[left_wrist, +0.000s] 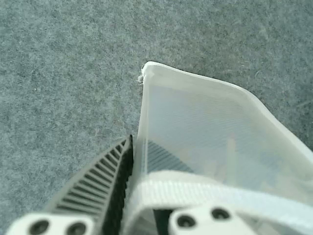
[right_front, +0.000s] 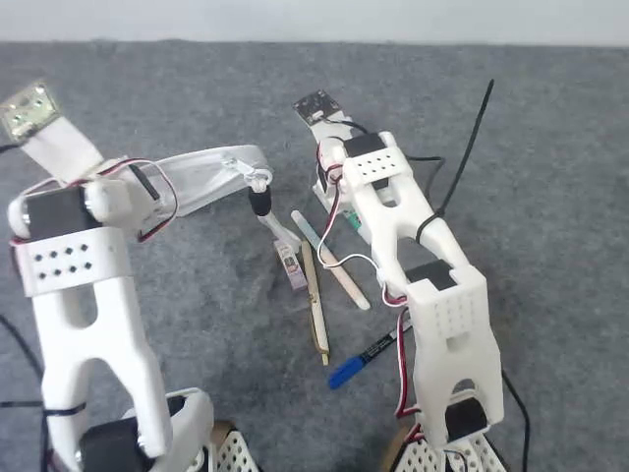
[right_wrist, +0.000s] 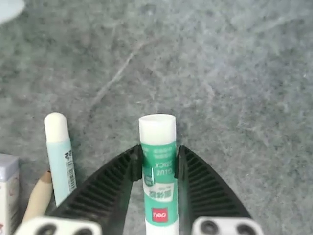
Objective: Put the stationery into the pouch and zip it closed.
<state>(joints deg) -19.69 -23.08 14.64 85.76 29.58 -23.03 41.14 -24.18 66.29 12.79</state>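
My left gripper [left_wrist: 142, 147] is shut on the rim of the white mesh pouch [left_wrist: 205, 127], one finger outside and one seen through the mesh. In the high view the pouch [right_front: 211, 175] hangs out from the left arm over the grey carpet. My right gripper [right_wrist: 157, 149] is part open around a green-and-white glue stick [right_wrist: 157, 161], its white cap pointing away from the wrist. Beside it lie a pale blue tube [right_wrist: 58, 152] and a wooden pencil [right_wrist: 36, 198]. The high view shows the pencil [right_front: 316, 305], a blue marker [right_front: 359, 362] and a small purple piece [right_front: 291, 265] between the arms.
The grey carpet [right_front: 550, 147] covers the whole table. A black cable tie [right_front: 470, 147] sticks up from the right arm, and wires run along it. Open carpet lies to the far right and at the back left.
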